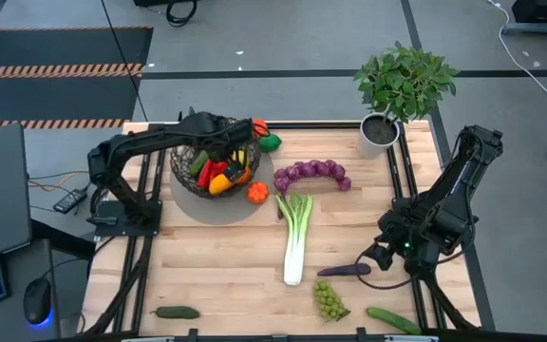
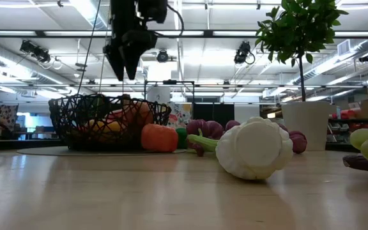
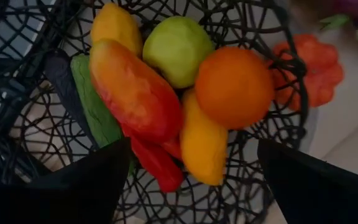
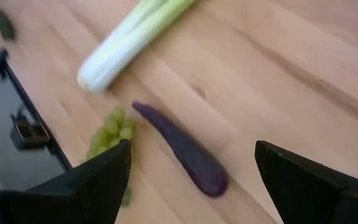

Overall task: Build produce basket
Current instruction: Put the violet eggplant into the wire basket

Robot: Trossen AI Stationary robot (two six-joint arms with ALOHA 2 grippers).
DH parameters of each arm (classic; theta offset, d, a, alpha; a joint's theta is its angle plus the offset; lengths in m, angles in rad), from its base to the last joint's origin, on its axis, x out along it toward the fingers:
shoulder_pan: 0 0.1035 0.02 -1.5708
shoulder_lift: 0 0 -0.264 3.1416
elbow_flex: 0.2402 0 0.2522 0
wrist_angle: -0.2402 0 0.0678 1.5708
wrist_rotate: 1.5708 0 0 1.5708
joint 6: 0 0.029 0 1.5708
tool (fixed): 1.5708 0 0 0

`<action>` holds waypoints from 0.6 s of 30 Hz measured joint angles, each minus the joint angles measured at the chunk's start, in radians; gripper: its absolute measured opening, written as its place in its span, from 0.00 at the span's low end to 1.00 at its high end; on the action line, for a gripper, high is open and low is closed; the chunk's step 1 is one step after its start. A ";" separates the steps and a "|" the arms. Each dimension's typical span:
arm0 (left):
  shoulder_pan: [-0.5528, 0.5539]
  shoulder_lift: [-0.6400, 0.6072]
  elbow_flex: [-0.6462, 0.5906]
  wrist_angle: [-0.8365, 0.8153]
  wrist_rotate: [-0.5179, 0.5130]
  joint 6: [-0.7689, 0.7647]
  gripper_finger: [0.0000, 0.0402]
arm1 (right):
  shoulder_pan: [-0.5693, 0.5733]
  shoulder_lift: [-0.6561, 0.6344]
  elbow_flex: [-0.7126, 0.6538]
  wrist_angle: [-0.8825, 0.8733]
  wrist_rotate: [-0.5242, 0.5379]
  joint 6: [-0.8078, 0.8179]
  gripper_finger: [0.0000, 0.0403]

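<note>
Basket: a round bowl of dark open wire mesh (image 1: 218, 161) is set on a flat grey round mat (image 1: 245, 204) at the far left of the pale wooden plank table (image 1: 226, 266).
Basket contents: a smooth round orange (image 3: 234, 87), a light green apple-like fruit (image 3: 178, 50), a yellow pepper (image 3: 202, 144), a long red-orange pepper (image 3: 135, 93), a red pepper (image 3: 157, 163) and a flat green piece (image 3: 95, 106) are piled inside.
Just outside the basket: a ribbed orange pumpkin-shaped piece (image 1: 257, 192) lies on the mat by the rim; a green pepper (image 1: 270, 142) sits beyond the rim.
Left gripper: it (image 3: 191, 180) is held above the basket, its dark fingers spread wide with nothing between them.
Loose produce: a knobbly string of purple onions is curved at table centre; a long white-and-green leek (image 1: 295, 237) lies nearer; a slim purple aubergine (image 4: 182, 149) and a green grape cluster (image 4: 114, 134) are beside it; two dark green cucumbers (image 1: 177, 312) (image 1: 394, 320) rest at the near edge.
Right gripper: it (image 4: 191, 180) hangs over the aubergine, fingers spread apart and empty.
Other container: a white pot holding a leafy green plant (image 1: 387, 114) stands at the far right corner.
</note>
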 joint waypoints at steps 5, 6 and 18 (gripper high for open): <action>0.030 0.024 -0.001 -0.006 -0.001 0.039 0.89 | -0.082 0.000 0.000 0.001 0.033 -0.003 0.86; 0.034 0.024 -0.001 -0.006 -0.001 0.043 0.89 | -0.107 0.000 0.000 0.006 0.041 -0.014 0.86; 0.065 -0.075 0.242 0.083 0.026 0.188 0.89 | -0.744 0.047 0.000 0.479 -0.065 -0.872 0.86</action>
